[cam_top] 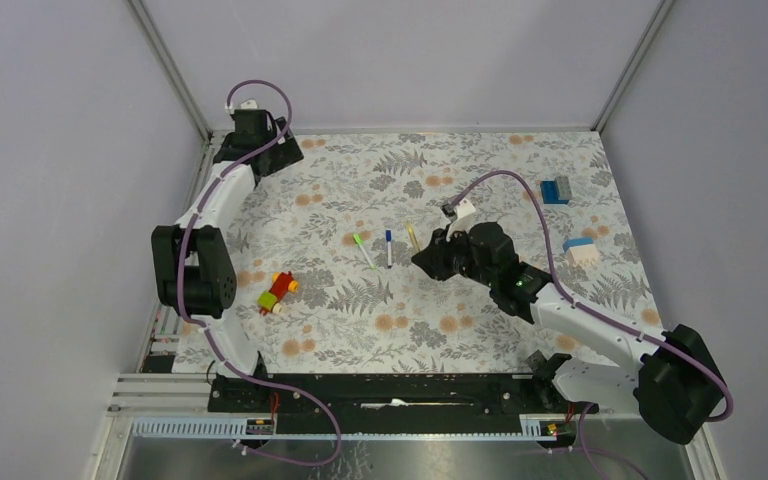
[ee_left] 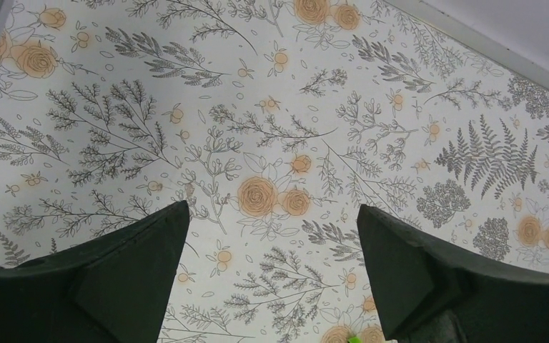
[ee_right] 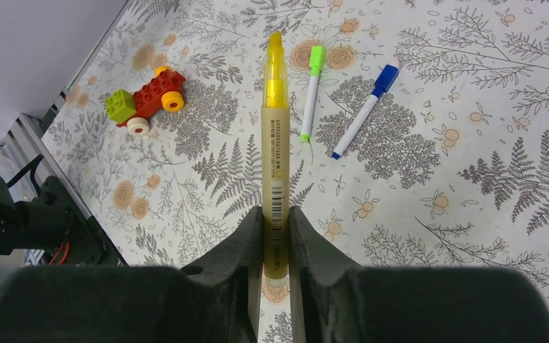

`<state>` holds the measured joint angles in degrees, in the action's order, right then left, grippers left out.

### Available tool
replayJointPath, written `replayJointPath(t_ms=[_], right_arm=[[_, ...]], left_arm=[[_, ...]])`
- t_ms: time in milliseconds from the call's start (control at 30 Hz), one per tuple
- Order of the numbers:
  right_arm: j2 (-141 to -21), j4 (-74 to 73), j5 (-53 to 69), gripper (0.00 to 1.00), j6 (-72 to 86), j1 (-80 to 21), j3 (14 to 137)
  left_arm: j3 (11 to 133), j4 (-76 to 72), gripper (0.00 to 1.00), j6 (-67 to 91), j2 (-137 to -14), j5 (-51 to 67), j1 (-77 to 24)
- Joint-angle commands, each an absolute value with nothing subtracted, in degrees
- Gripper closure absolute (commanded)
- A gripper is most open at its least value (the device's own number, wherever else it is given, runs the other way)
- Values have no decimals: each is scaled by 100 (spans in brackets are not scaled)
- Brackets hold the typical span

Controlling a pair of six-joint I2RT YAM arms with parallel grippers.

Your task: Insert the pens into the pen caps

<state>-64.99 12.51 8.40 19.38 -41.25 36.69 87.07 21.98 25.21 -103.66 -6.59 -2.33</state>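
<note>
My right gripper [ee_right: 275, 214] is shut on the tan-yellow pen [ee_right: 274, 150], gripping its lower barrel; the yellow tip points away from me, over the flowered cloth. In the top view this gripper [cam_top: 424, 257] is near the table's middle, the yellow pen [cam_top: 412, 236] sticking out towards the back. Two white-barrelled pens lie side by side to its left: one with a bright green cap [ee_right: 317, 58] [cam_top: 364, 250], one with a dark blue cap [ee_right: 384, 80] [cam_top: 389, 248]. My left gripper [ee_left: 271, 214] is open and empty over bare cloth at the back left corner [cam_top: 255, 135].
A red, yellow and green toy brick car [cam_top: 277, 291] [ee_right: 145, 96] lies left of the pens. A blue brick [cam_top: 556, 190] and a white-and-blue brick [cam_top: 581, 250] sit at the far right. Walls close the back and sides.
</note>
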Motion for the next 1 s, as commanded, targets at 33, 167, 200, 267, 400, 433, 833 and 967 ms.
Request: replayJointPath(t_ms=[33,167,200,267,400,433,833,967], right_arm=[[-6552,1709,474,100,2246,-4125,3682],[-6886,1656,-291,100,2558,-4129,3846],[-7019,1554,-524,100,2631,-4125,3944],[-7337,1321,-854,99,2740,-4128,4155],[-8172,993,-1202,99,2991,-4131,4566],[-8391,945,-1207,99,3035,-4125,4687],[-10612,139,-885,95,3521,-4129,6383],[-10812,-152,-928,77,3649,-4124,6460]], left_arm=[[8881,2213,2,2644,-10136,-421,-368],[8911,2360,2,2558,-9972,-144,-739],[8905,2431,2,2491,-9930,-203,-825],[8847,2575,2,2428,-9830,-204,-955],[8593,2688,2,2320,-9478,-126,-1148],[8533,2689,2,2283,-9371,-120,-1183],[7902,2427,1,2087,-8684,-267,-1307],[7900,2426,1,2109,-8668,-220,-1310]])
